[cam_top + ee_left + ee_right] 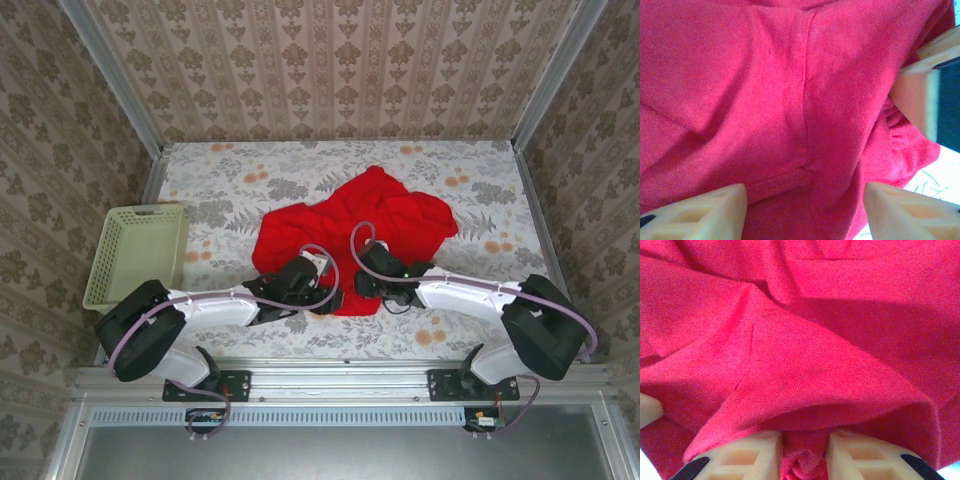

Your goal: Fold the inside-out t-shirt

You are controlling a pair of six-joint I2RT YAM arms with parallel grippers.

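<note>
- Top view: inside-out t-shirt [350,235] crumpled mid-frame on floral table [490,205]. Basket [135,255] at left, well apart. Left gripper [325,298] and right gripper [366,285] sit close together at the shirt's lower edge.
- Left wrist: left gripper [805,190] jaws wide, red cloth across the gap. The other arm's finger [920,95] intrudes at right edge.
- Right wrist: right gripper [805,437] narrow, pinching a bunched fold of shirt. Cloth hides most of the table.

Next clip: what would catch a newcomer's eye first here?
The crumpled bright red t-shirt in the middle of the floral table. At its near edge the right gripper pinches a fold, while the left gripper stands open over the cloth. A pale basket sits at the table's left edge.
</note>
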